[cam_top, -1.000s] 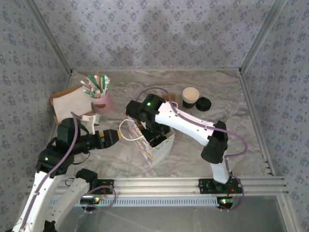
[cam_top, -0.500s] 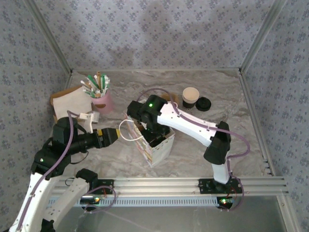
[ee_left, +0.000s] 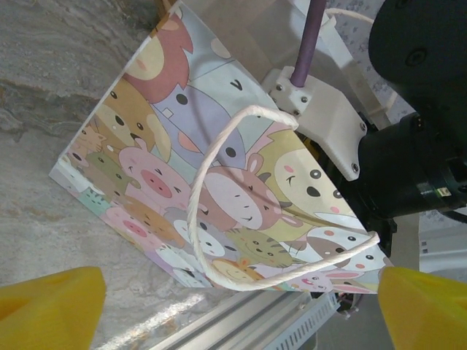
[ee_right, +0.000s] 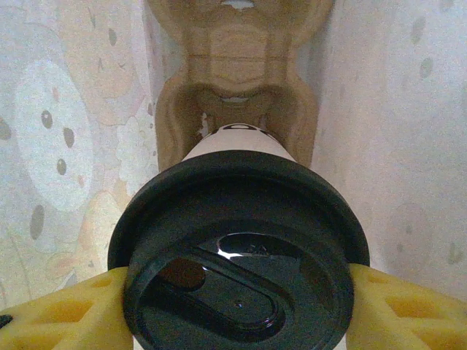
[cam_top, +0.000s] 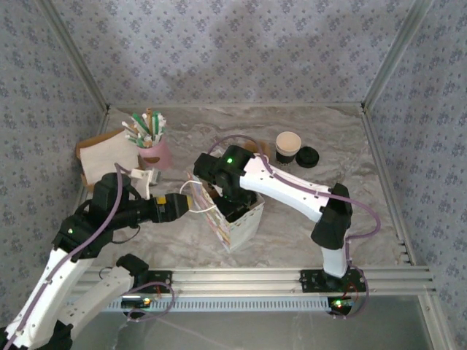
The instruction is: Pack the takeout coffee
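Lowering the takeout coffee into the cartoon-printed bag looks like the step in hand. The right hand grasps the cup near its black lid, between the bag walls and above the brown pulp carrier. The left hand is spread wide, the rope handle free before it. The next move, I judge, calls for seating the cup squarely in a carrier well, then letting go.

- my left arm and right arm: white shells, black joints
- purple cable, 1 o'clock on the left wrist cam
- tiny green light on top
- chunky yellow fingers
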Action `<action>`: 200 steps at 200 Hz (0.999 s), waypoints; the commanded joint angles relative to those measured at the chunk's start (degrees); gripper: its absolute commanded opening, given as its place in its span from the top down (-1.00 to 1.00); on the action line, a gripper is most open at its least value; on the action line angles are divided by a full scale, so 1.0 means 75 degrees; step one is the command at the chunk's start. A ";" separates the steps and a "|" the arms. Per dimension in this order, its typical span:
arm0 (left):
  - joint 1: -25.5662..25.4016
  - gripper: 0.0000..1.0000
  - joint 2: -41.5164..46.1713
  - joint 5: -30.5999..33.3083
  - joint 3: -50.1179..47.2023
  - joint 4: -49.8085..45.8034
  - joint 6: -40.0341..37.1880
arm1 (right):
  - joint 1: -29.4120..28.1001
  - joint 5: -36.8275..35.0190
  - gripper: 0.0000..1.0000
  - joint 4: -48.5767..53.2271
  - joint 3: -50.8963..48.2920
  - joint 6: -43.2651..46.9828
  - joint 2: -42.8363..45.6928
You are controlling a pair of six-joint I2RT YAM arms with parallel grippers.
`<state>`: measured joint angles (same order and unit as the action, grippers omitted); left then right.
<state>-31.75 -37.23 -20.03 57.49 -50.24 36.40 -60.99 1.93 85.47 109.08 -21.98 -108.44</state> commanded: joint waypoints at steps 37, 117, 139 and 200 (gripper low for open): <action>-0.0643 -0.99 -0.0097 0.0766 0.0487 0.0207 -0.0049 | 0.0060 0.0187 -0.28 -0.0058 -0.0152 0.0016 0.0260; -0.0782 -0.99 -0.0145 0.0906 0.0448 0.0253 -0.0070 | 0.0065 0.0138 -0.29 -0.0329 -0.0347 0.0025 0.0463; -0.0816 -0.99 -0.0169 0.0858 0.0473 0.0294 -0.0041 | 0.0040 0.0009 -0.29 -0.0408 -0.0433 0.0066 0.0580; -0.0973 -0.95 -0.0154 0.0819 0.0663 0.0429 -0.0018 | 0.0025 -0.0019 -0.29 -0.0767 -0.0772 0.0077 0.0811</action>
<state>-38.70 -38.41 -13.87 60.38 -49.17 36.34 -60.77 2.37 80.27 104.49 -21.93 -104.12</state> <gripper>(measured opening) 0.983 0.645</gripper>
